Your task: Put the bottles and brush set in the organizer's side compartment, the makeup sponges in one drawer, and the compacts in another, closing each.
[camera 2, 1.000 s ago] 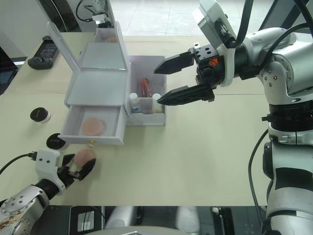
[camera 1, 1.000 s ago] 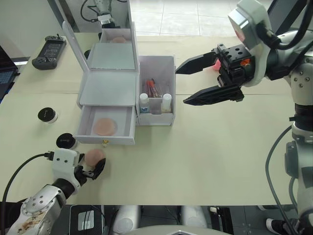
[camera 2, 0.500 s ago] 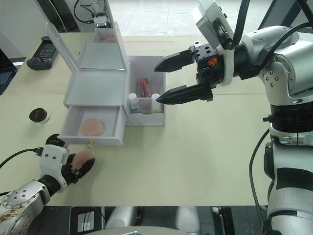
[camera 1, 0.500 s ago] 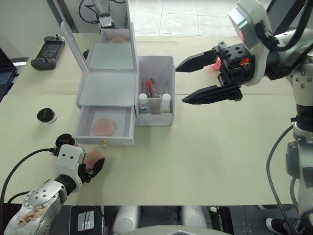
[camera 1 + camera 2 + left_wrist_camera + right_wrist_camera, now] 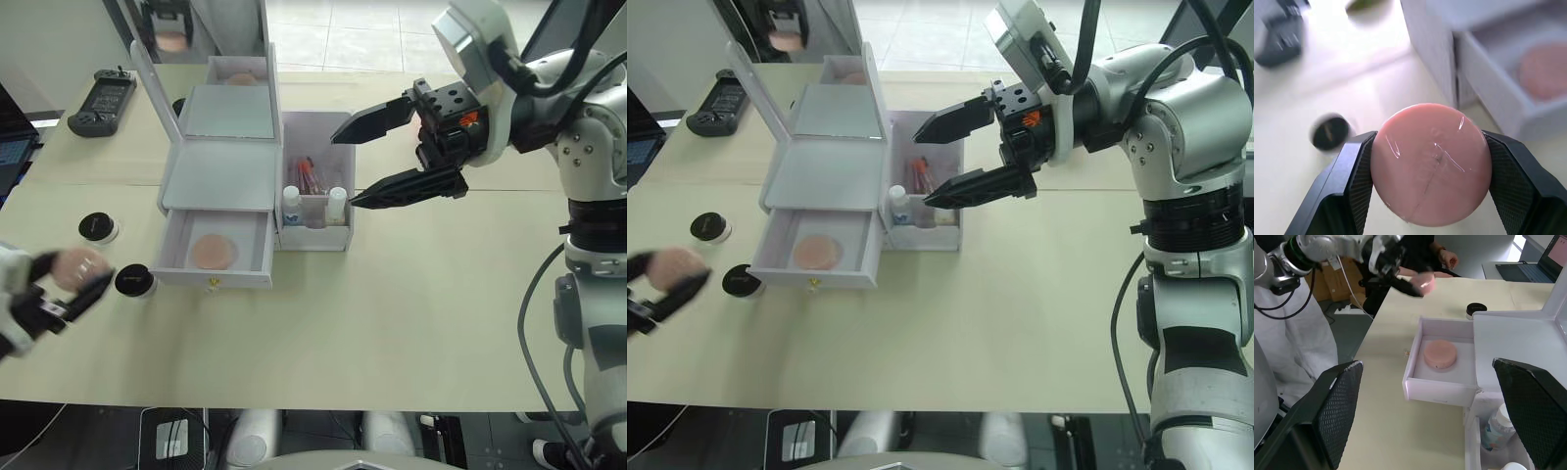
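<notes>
Gripping a flat round pink makeup sponge (image 5: 1431, 164) between closed black fingers (image 5: 1354, 186), the left gripper (image 5: 61, 286) hovers above the table, left of the white-grey plastic organizer (image 5: 220, 176). A second pink sponge (image 5: 215, 252) lies in the open lower drawer (image 5: 216, 253). The right gripper (image 5: 367, 157), fingers spread wide and empty, hangs over the translucent side compartment (image 5: 313, 181).
</notes>
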You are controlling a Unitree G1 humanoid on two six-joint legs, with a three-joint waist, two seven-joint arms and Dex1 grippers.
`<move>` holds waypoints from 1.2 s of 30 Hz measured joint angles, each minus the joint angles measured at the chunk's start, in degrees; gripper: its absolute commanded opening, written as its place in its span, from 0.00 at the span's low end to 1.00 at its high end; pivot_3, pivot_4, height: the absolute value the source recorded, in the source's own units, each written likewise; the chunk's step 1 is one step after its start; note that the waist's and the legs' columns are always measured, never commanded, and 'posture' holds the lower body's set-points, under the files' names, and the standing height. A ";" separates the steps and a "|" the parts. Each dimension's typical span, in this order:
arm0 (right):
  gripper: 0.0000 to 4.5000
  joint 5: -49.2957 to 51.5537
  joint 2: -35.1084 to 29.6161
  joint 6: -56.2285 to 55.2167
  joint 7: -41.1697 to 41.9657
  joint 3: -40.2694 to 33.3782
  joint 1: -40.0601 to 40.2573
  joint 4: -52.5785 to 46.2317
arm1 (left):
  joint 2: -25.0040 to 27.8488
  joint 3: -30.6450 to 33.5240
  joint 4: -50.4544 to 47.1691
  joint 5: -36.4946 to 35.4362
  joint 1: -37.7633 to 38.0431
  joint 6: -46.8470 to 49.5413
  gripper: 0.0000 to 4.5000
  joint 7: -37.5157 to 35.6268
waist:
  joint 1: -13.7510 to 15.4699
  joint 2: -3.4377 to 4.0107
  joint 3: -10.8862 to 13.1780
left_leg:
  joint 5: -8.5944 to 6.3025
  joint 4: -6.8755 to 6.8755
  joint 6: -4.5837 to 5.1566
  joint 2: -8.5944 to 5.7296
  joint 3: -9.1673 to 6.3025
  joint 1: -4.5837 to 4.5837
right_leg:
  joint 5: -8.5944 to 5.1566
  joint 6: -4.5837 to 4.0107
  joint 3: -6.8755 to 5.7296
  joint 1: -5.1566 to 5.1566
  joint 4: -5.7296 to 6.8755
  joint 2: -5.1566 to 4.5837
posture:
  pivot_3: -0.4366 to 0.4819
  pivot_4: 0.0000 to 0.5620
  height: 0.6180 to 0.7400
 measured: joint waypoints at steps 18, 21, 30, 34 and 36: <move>1.00 2.48 -4.19 3.38 -5.70 -5.07 6.29 -9.28 | 9.53 -41.72 11.91 0.14 -32.38 -4.60 0.66 -10.11 | -1.91 -0.01 0.02 | 0.16 -0.11 -0.27 -0.01 -0.03 0.00 | 0.00 0.01 0.01 -0.14 0.51 0.00 | 0.48 0.27 1.00; 1.00 3.74 -5.22 4.89 -7.44 -6.81 7.82 -11.48 | 9.30 -46.37 14.16 2.13 -34.94 -5.86 0.66 -12.91 | -2.00 -0.01 0.02 | 0.16 -0.11 -0.28 -0.01 -0.02 0.00 | -0.01 0.02 0.00 -0.14 0.51 0.00 | 0.48 0.27 1.00; 1.00 4.97 -7.53 6.44 -8.95 -8.35 8.35 -12.59 | 7.30 -50.91 17.20 5.02 -38.39 -6.64 0.66 -16.86 | -2.05 -0.02 0.02 | 0.15 -0.10 -0.24 -0.01 -0.02 0.00 | -0.02 0.04 0.02 -0.14 0.51 0.00 | 0.48 0.27 1.00; 1.00 4.93 -7.42 6.43 -9.45 -8.35 8.34 -12.59 | 6.20 -52.89 17.31 6.28 -39.51 -6.64 0.66 -17.19 | -2.03 -0.03 0.03 | 0.15 -0.08 -0.25 -0.01 -0.02 -0.02 | -0.02 0.04 0.01 -0.14 0.51 0.00 | 0.48 0.27 1.00; 1.00 4.92 -7.30 6.43 -9.88 -8.35 8.34 -12.59 | 6.02 -53.10 17.42 6.66 -39.79 -6.64 0.66 -17.44 | -2.04 -0.03 0.03 | 0.15 -0.08 -0.26 -0.01 -0.02 -0.02 | -0.02 0.04 0.01 -0.14 0.52 0.00 | 0.48 0.27 1.00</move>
